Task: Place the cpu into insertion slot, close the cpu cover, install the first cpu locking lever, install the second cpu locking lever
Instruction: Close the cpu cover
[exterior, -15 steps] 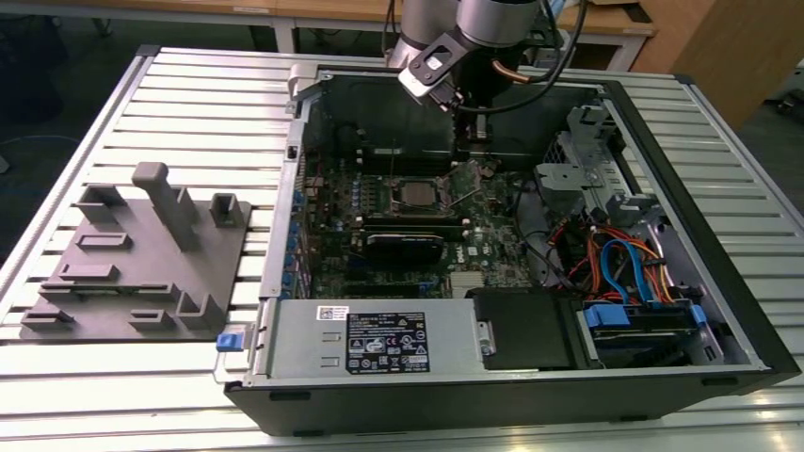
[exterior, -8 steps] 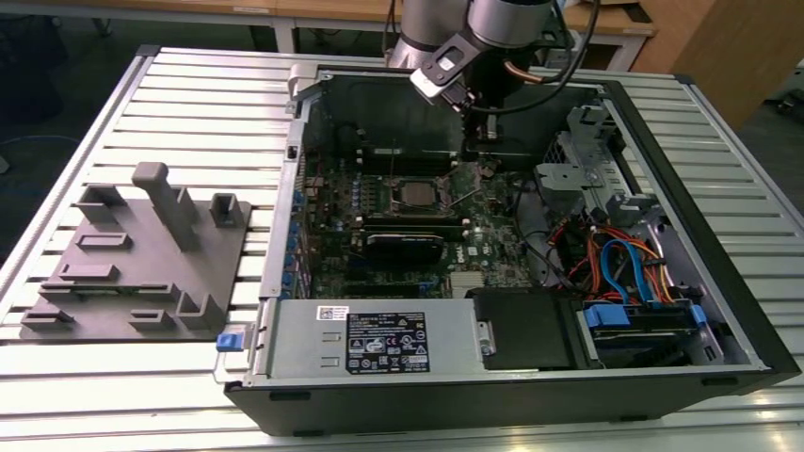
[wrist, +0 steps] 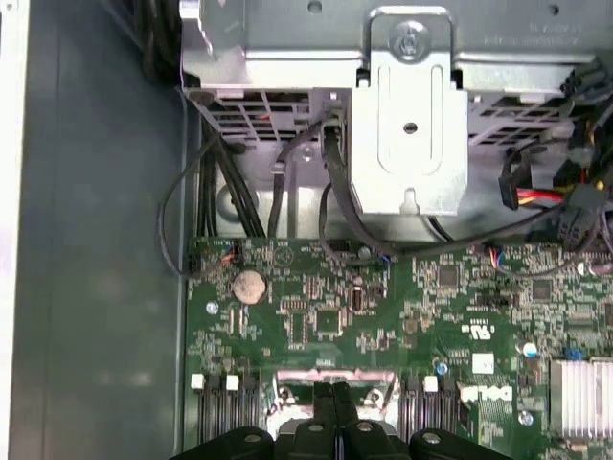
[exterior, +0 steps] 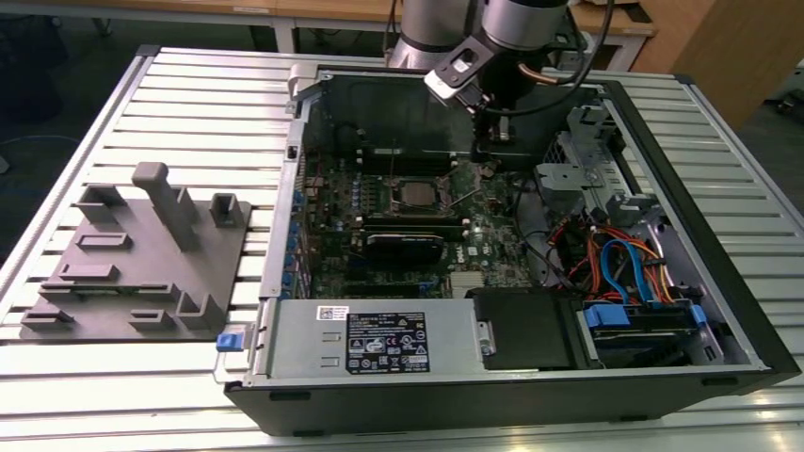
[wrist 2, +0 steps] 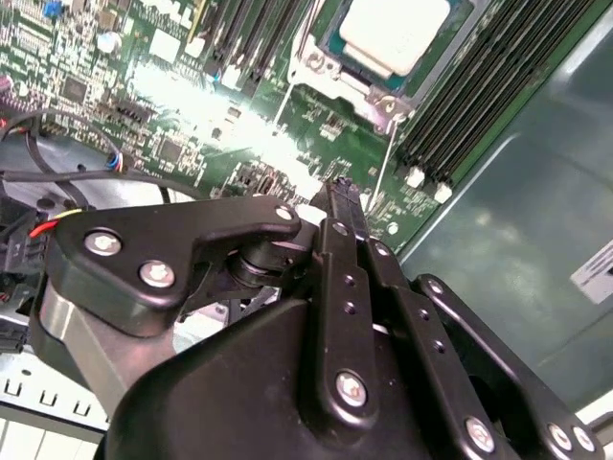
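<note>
"Inside the open computer case (exterior: 503,400), where is the cpu (wrist 2: 395,31)?"

"Seated in the insertion slot (wrist 2: 383,102) on the green motherboard (wrist: 431,297), silvery top facing up. The cpu cover (wrist 2: 319,71) appears to lie flat as a frame around it."

"Condition of the tool (wrist: 331,393)?"

"Narrow. In both wrist views the two black fingers are drawn together and nothing shows between them. The tips hang over the board just beside the slot, off one of its corners and apart from the cover."

"Any levers noted?"

"One thin locking lever (wrist 2: 381,177) runs out from the slot's corner toward the tool. I cannot tell whether it is latched."

"Surroundings, taken from the slot?"

"Long black memory slots (wrist 2: 479,86) run alongside it. In the first wrist view, a round coin battery (wrist: 249,285) sits on the board beyond the slot, and past the board's edge a silvery drive bracket (wrist: 410,125) stands with black cables (wrist: 330,192) trailing down to the board."

"And outside the case?"

"Well apart from the slot, to the exterior view's left, a grey fixture plate (exterior: 126,268) rests on the slatted worktop (exterior: 188,94)."
</note>
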Controlling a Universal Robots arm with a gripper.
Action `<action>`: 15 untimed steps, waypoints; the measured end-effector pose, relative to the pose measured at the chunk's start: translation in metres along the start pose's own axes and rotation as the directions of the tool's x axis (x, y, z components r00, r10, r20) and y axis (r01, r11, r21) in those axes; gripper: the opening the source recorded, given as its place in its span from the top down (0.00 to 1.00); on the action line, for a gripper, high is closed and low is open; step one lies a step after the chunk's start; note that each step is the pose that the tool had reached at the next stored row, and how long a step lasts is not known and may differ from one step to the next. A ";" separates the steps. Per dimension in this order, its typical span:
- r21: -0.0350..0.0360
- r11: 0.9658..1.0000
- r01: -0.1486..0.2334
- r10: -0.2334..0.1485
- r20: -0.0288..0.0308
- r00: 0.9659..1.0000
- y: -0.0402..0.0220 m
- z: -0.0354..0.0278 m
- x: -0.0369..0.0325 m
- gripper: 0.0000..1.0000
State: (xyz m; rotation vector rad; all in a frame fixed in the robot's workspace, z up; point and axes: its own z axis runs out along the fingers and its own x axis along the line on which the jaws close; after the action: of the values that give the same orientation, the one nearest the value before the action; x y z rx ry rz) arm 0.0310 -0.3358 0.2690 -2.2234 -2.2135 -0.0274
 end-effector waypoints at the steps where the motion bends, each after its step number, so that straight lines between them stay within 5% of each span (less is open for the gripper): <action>1: 0.000 1.000 0.000 0.000 0.000 1.000 0.0012 0.0005 0.0000 0.90; 8: 0.000 1.000 -0.007 0.007 0.000 1.000 0.0087 0.0065 -0.0001 0.90; 15: 0.000 1.000 -0.007 0.007 0.000 1.000 0.0093 0.0076 -0.0001 0.90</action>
State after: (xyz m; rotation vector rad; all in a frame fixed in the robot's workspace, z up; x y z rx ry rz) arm 0.0404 -0.3358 0.2615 -2.2313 -2.2056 -0.0275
